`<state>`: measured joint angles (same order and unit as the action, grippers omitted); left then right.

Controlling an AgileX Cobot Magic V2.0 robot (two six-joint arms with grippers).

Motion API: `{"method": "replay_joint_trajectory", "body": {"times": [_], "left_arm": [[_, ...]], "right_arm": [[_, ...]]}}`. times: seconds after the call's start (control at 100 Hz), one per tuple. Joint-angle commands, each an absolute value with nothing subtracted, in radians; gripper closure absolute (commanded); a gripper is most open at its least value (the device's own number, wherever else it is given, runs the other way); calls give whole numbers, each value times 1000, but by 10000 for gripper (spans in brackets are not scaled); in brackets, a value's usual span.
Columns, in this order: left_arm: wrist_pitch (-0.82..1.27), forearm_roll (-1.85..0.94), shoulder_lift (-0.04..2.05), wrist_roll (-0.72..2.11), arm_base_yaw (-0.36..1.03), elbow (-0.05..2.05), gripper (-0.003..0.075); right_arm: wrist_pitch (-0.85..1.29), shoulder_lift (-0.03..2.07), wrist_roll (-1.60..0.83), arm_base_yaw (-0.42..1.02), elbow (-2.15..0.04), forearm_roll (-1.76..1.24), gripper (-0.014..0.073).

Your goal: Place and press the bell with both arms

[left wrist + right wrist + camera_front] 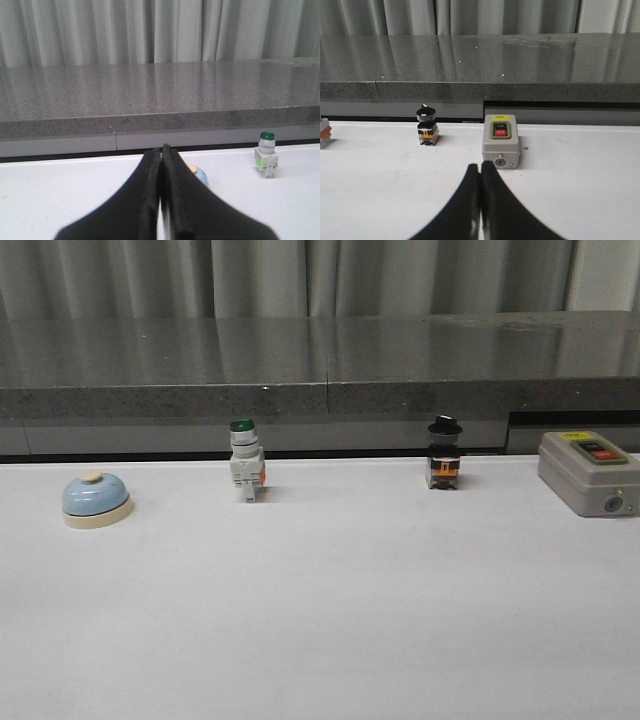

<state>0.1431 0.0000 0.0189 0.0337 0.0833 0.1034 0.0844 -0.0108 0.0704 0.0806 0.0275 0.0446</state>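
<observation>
The light-blue bell [95,498] with cream base and knob sits on the white table at the far left. No arm shows in the front view. In the left wrist view my left gripper [161,149] is shut and empty, and the bell [199,175] peeks out just behind its right finger. In the right wrist view my right gripper [480,166] is shut and empty, with its tips high above the table.
A green-capped white pushbutton [245,473] stands at the back centre-left, also in the left wrist view [266,155]. A black knob switch [444,453] stands centre-right [427,126]. A grey box with red and green buttons [588,472] sits far right [500,141]. A dark stone ledge [320,360] runs behind the table.
</observation>
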Motion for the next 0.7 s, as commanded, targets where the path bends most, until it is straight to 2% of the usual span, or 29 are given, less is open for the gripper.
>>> {"method": "replay_joint_trajectory", "body": {"times": [0.0,0.34,0.69], "left_arm": [[140,-23,96,27,81,216,740],[376,-59,495,27,81,607,740],[520,-54,860,27,81,821,740]], "right_arm": [[-6,-29,67,75,13,55,654],[-6,-29,67,75,13,55,654],[-6,-29,67,75,13,55,654]]}}
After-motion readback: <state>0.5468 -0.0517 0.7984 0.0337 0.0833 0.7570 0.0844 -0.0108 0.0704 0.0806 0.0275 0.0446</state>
